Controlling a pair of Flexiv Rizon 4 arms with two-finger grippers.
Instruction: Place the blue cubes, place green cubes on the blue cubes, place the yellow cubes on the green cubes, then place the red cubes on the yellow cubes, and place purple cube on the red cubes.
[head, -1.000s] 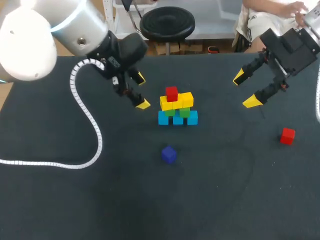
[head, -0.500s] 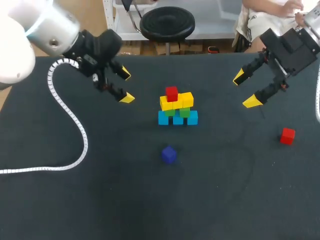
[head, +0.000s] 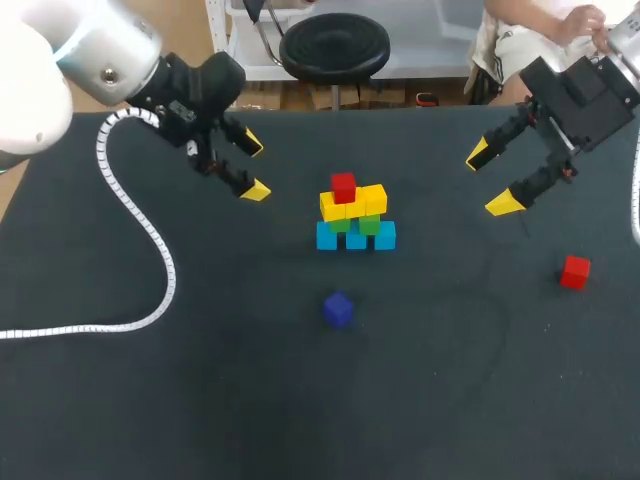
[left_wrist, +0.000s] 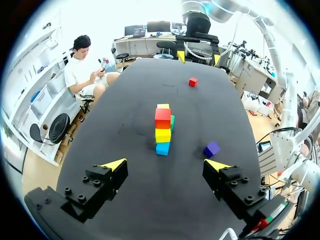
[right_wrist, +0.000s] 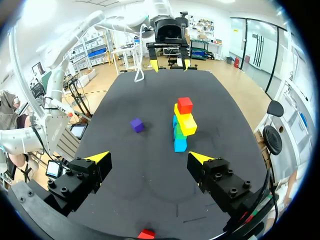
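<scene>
In the middle of the table stands a cube stack: blue cubes at the base, green cubes on them, yellow cubes above, and one red cube on top. A second red cube lies alone at the right. In front of the stack lies the purple cube. My left gripper hangs open and empty to the stack's left. Open and empty too, my right gripper is at the back right. The stack is ahead of the left gripper. The loose red cube lies in front and to the right of the right gripper.
A white ribbed cable from my left arm loops over the table's left part. The dark table has bare room in front of the purple cube and between the stack and the loose red cube.
My left gripper has drawn back to the left, away from the stack. The right arm and all cubes have kept still.
</scene>
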